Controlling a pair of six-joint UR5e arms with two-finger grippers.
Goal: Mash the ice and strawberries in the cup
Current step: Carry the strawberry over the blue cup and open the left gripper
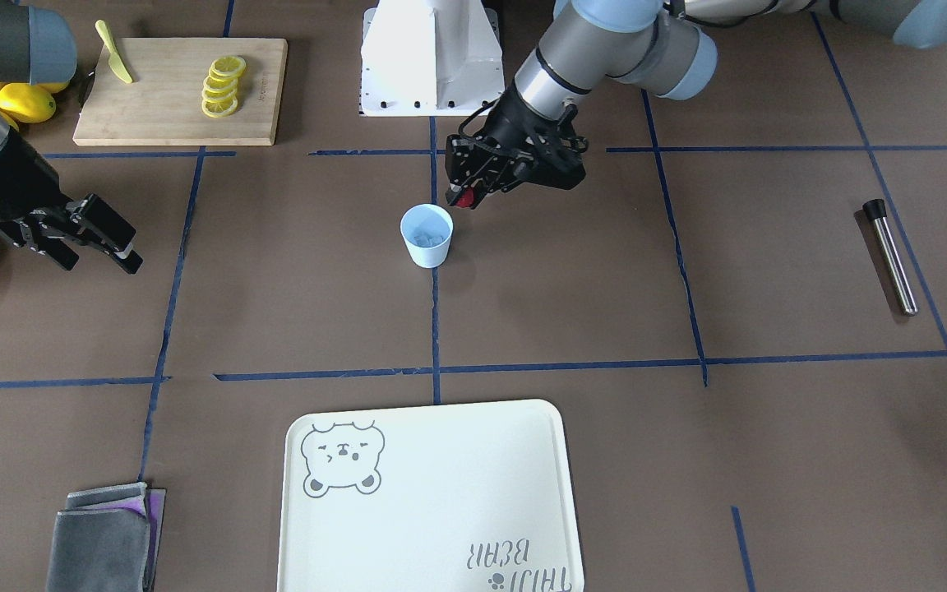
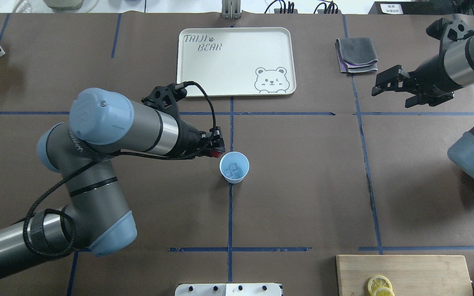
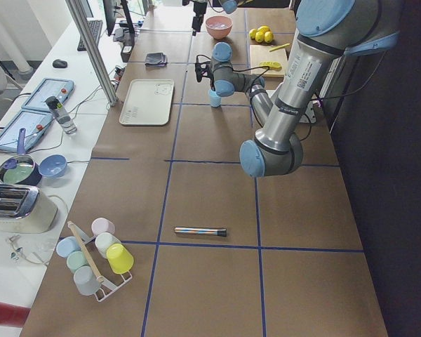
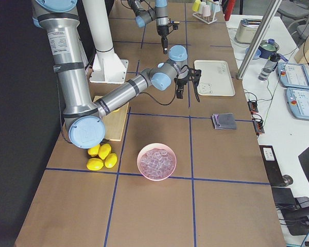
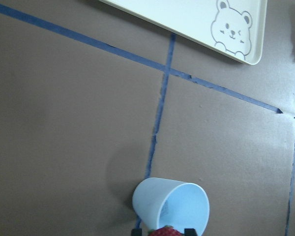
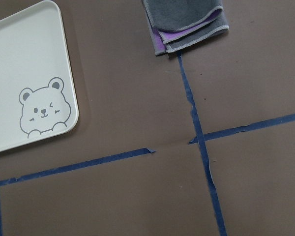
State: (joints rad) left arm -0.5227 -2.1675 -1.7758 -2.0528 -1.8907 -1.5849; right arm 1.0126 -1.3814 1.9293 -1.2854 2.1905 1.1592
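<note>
The light-blue cup (image 1: 427, 238) stands upright mid-table, with pale ice chunks (image 1: 429, 238) inside; it also shows in the overhead view (image 2: 234, 166), where the ice (image 2: 233, 169) is visible, and in the left wrist view (image 5: 172, 206). My left gripper (image 1: 467, 197) is shut on the small red strawberry (image 1: 463, 198), held just beside and slightly above the cup's rim. The strawberry shows in the overhead view (image 2: 214, 154) and at the bottom edge of the left wrist view (image 5: 163, 231). My right gripper (image 1: 130, 251) is open and empty, far from the cup.
A white bear tray (image 1: 432, 501) lies beyond the cup. A metal rod (image 1: 890, 256) lies on my left side. A cutting board (image 1: 182, 90) holds lemon slices (image 1: 223, 86). A folded grey cloth (image 1: 103, 538), a pink bowl of ice (image 4: 157, 161) and whole lemons (image 4: 100, 157) are on my right.
</note>
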